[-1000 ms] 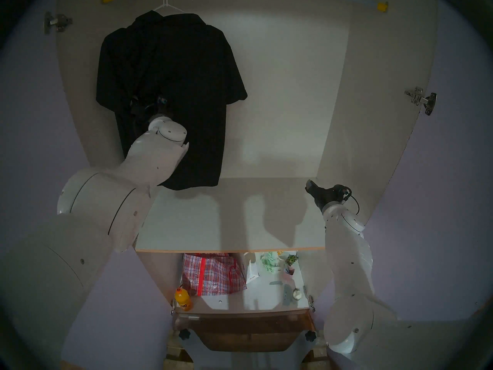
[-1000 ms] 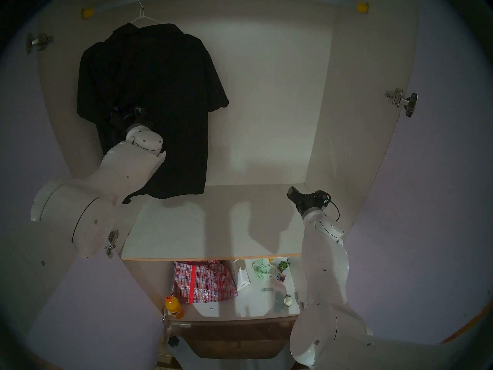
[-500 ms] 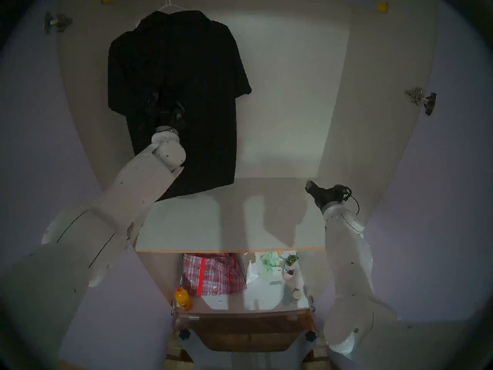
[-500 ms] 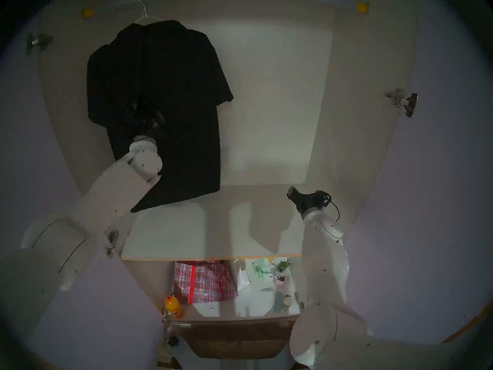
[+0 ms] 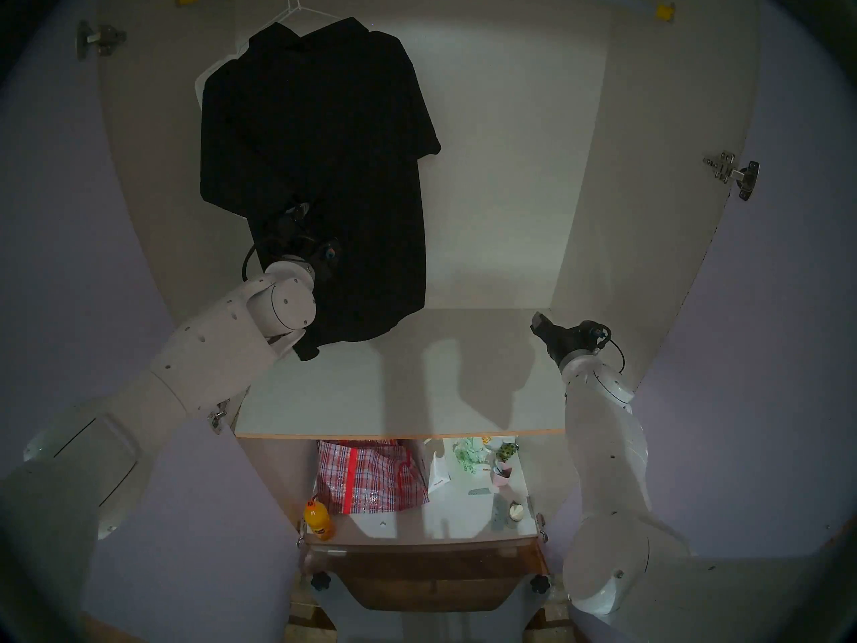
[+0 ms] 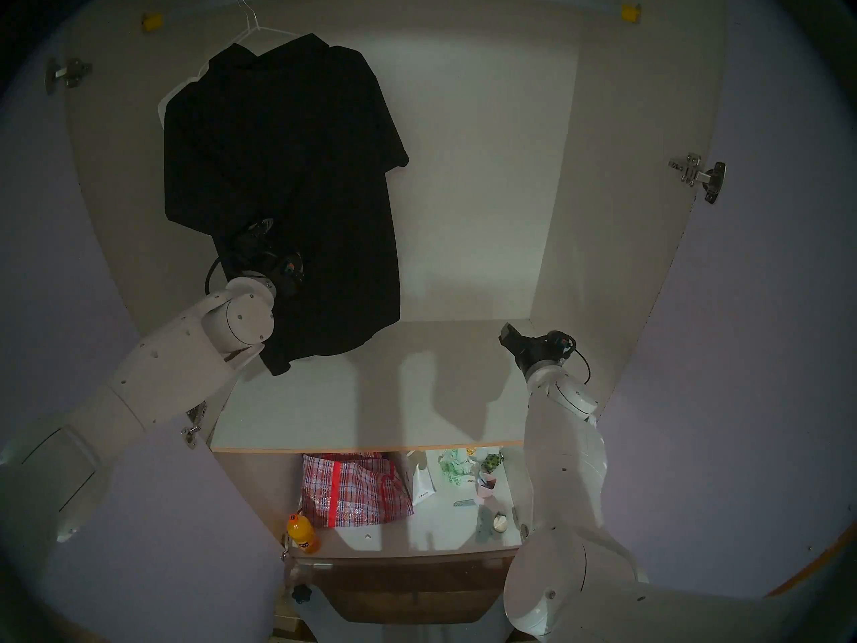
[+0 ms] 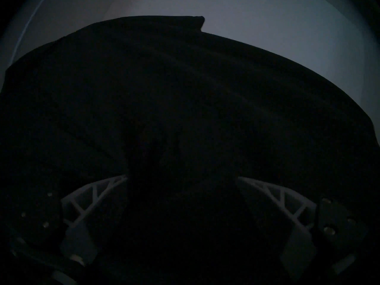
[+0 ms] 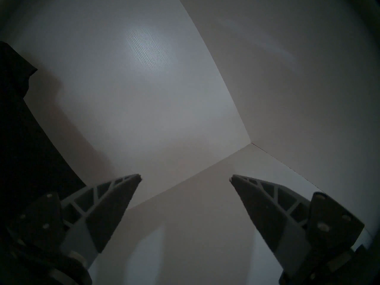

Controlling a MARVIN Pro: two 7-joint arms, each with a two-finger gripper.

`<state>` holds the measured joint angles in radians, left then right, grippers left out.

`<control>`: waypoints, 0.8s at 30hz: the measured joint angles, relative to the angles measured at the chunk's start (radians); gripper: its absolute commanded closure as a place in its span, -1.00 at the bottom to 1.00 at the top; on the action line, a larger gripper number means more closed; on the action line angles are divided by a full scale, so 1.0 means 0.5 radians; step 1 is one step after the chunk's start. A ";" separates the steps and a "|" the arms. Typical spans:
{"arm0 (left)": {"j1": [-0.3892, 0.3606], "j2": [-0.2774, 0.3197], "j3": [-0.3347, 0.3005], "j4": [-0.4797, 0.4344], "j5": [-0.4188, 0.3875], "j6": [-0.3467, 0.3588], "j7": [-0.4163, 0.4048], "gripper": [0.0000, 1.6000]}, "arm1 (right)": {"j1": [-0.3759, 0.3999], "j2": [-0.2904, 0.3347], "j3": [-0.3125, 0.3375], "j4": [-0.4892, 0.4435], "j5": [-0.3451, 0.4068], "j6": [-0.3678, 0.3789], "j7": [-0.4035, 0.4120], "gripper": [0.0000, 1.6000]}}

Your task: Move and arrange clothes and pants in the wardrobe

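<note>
A black short-sleeved collared shirt point(image 5: 315, 155) hangs tilted on a white wire hanger point(image 5: 297, 8) from the rail of the wardrobe point(image 5: 501, 164). The hanger's left end point(image 5: 208, 76) sticks out bare beside the shirt's shoulder. My left gripper point(image 5: 297, 213) is pressed into the shirt's lower left part. In the left wrist view its fingers point(image 7: 92, 194) stand wide apart, with black cloth point(image 7: 185, 113) covering the gap and the tips. My right gripper point(image 5: 538, 322) is open and empty above the shelf's right back corner; the right wrist view point(image 8: 185, 176) shows the same. The white top is out of view.
The white shelf point(image 5: 394, 387) lies under the shirt. Below it stand a red-and-white checked bag point(image 5: 371, 475), an orange bottle point(image 5: 318, 519), a white paper bag point(image 5: 438, 472) and small items. Lilac doors point(image 5: 765, 349) stand open on both sides, with metal hinges point(image 5: 732, 173).
My left arm has dropped lower and moved right with its gripper in the shirt. The shirt swung right and tilted, baring the hanger's left end. The right arm has not moved.
</note>
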<state>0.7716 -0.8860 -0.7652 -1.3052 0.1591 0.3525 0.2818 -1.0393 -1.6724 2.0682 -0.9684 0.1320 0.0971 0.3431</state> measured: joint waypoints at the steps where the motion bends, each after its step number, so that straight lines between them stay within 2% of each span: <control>1: 0.042 0.004 -0.068 -0.010 -0.068 0.086 0.017 -1.00 | 0.000 0.000 0.000 0.000 0.000 0.000 0.000 -1.00; 4: 0.121 0.002 -0.186 -0.022 -0.166 0.187 0.035 -1.00 | -0.001 0.000 0.000 -0.002 0.000 0.000 0.000 -1.00; 5: 0.160 0.003 -0.240 -0.045 -0.253 0.217 0.033 -1.00 | -0.001 0.000 0.000 -0.002 0.000 0.000 0.000 -1.00; 9: 0.303 0.038 -0.351 -0.119 -0.447 0.181 -0.018 -1.00 | -0.001 0.000 -0.001 -0.003 0.000 0.000 0.000 -1.00; 12: 0.382 0.098 -0.339 -0.172 -0.517 0.120 -0.098 -1.00 | -0.001 0.000 -0.001 -0.003 0.000 0.000 0.000 -1.00; 16: 0.439 0.179 -0.279 -0.218 -0.512 -0.058 -0.147 -1.00 | -0.001 0.000 -0.001 -0.003 0.000 0.000 0.000 -1.00; 18: 0.443 0.195 -0.249 -0.238 -0.499 -0.073 -0.159 -1.00 | -0.001 -0.001 -0.001 -0.003 0.000 0.000 0.000 -1.00; 24: 0.454 0.101 -0.255 -0.243 -0.491 -0.017 0.042 -1.00 | -0.001 -0.001 0.000 -0.003 0.000 0.000 0.000 -1.00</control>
<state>0.9985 -0.8354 -0.8925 -1.4267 -0.0866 0.3440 0.3027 -1.0397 -1.6728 2.0680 -0.9698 0.1320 0.0972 0.3431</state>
